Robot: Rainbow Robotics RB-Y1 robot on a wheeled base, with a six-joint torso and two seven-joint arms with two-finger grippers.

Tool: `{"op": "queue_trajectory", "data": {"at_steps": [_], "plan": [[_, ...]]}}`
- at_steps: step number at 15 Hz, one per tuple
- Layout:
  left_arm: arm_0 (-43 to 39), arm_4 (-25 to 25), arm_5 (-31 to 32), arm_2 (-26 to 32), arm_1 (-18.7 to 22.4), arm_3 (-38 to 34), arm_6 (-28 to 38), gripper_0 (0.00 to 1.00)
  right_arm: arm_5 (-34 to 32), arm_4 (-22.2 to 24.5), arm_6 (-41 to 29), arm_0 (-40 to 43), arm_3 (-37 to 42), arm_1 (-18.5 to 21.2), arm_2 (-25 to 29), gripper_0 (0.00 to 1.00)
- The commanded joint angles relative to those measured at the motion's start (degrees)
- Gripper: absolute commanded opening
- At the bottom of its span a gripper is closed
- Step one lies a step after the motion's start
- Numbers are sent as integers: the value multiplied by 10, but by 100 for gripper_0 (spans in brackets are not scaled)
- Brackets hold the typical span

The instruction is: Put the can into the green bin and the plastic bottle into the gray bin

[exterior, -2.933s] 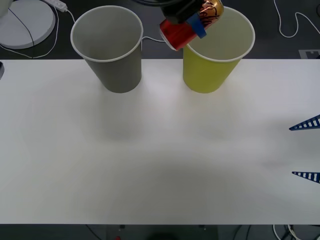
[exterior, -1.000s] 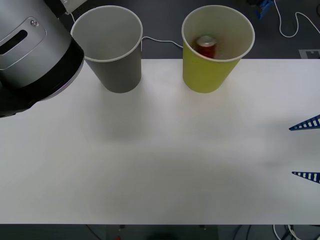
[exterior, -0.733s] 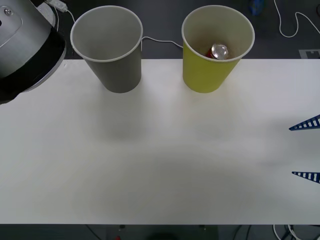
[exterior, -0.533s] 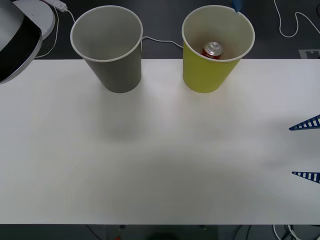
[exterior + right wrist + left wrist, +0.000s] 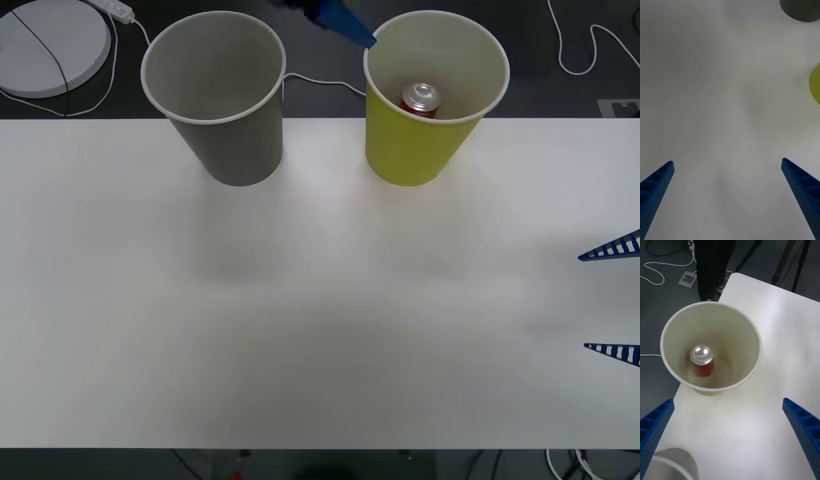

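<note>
Cans: one, the can [image 5: 420, 98], standing inside the green bin
Paper cups: two, the green bin [image 5: 412, 150] and the gray bin [image 5: 240, 150]
Tables: one white table [image 5: 320, 300]
Grippers: two, the right gripper [image 5: 610, 300] and the left gripper [image 5: 728, 437]
Round white discs on the floor: one white disc [image 5: 50, 45]

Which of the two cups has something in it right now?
The green bin, the robot's right-hand cup: the can stands inside it. The gray bin beside it holds nothing.
</note>
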State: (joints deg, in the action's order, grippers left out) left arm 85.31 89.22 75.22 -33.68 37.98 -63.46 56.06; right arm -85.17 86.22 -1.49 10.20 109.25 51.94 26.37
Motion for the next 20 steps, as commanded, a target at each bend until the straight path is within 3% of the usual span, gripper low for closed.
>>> {"op": "queue_trajectory", "data": {"at_steps": [1, 5, 11, 15, 20], "plan": [[-105, 6, 28, 66, 61, -129, -17, 100, 0, 0, 0, 0, 0, 0, 0, 100], [-255, 14, 56, 170, 106, -262, -84, 100, 0, 0, 0, 0, 0, 0, 0, 100], [-451, 14, 51, 241, 184, -410, -215, 100, 0, 0, 0, 0, 0, 0, 0, 100], [-575, -18, 41, 283, 220, -454, -306, 100, 0, 0, 0, 0, 0, 0, 0, 100], [-670, -21, 4, 311, 253, -465, -405, 100, 0, 0, 0, 0, 0, 0, 0, 100]]}}
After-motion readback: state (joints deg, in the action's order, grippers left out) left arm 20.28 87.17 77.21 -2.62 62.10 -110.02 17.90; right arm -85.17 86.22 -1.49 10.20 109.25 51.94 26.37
